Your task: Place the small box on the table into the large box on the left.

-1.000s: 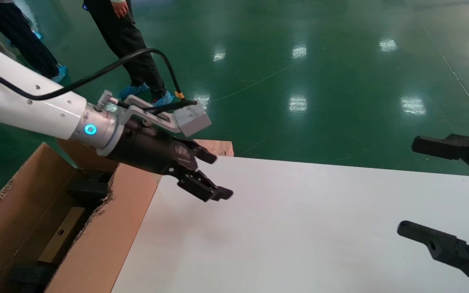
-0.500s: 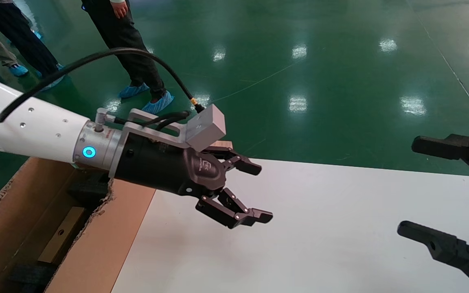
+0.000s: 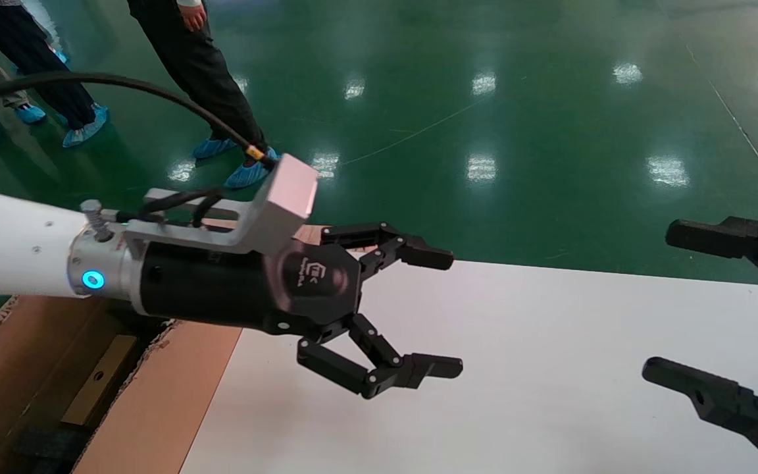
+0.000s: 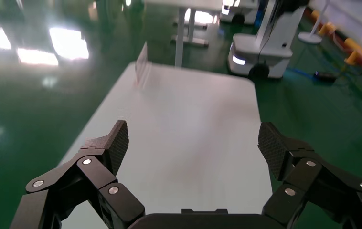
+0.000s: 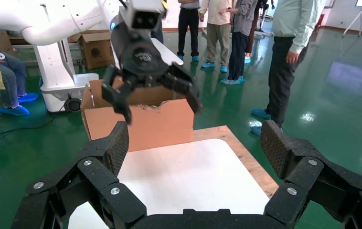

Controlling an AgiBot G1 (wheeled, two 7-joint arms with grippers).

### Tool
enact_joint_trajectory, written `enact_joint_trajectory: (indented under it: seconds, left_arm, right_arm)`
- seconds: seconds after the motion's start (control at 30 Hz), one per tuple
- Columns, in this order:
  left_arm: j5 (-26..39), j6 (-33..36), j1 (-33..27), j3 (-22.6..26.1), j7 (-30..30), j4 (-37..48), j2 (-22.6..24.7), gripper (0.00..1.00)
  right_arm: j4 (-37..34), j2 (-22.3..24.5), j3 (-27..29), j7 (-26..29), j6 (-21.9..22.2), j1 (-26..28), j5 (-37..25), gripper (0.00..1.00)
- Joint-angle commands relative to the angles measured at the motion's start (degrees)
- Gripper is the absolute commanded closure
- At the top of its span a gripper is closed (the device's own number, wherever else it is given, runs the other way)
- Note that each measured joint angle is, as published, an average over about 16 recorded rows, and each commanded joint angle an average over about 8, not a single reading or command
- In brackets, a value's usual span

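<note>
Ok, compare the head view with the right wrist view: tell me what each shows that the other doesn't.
Head view only: the small box lying inside the large box.

Right wrist view only: the seated person in yellow.

Both: the open, empty left gripper above the table's large-box end, and the open right gripper.

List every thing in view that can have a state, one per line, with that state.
left gripper: open, holding nothing, in the air above the table's left part
right gripper: open, holding nothing, parked at the table's right edge
large box: open at the top, flap edges torn, black foam inside
small box: lying inside the large box
table: white top, bare where visible
</note>
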Motion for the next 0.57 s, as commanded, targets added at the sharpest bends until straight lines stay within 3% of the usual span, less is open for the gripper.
enact_joint_trajectory:
  seconds: [0.03,0.33,0.57]
  left_arm:
    - [-1.2,0.7,2.4,-3.1,1.7,-0.4,-0.1,0.00]
    - [-5.9,3.3,11.5,-15.1,8.0,-2.1,-0.4,0.00]
    - [-7.1,4.0,13.6,-18.0,9.0,-2.4,-0.5,0.00]
  right_arm:
    - [0.0,0.0,0.0,0.0,0.0,0.0,0.0,0.00]
    - [0.0,0.0,0.0,0.0,0.0,0.0,0.0,0.00]
    - [0.0,0.0,0.0,0.0,0.0,0.0,0.0,0.00]
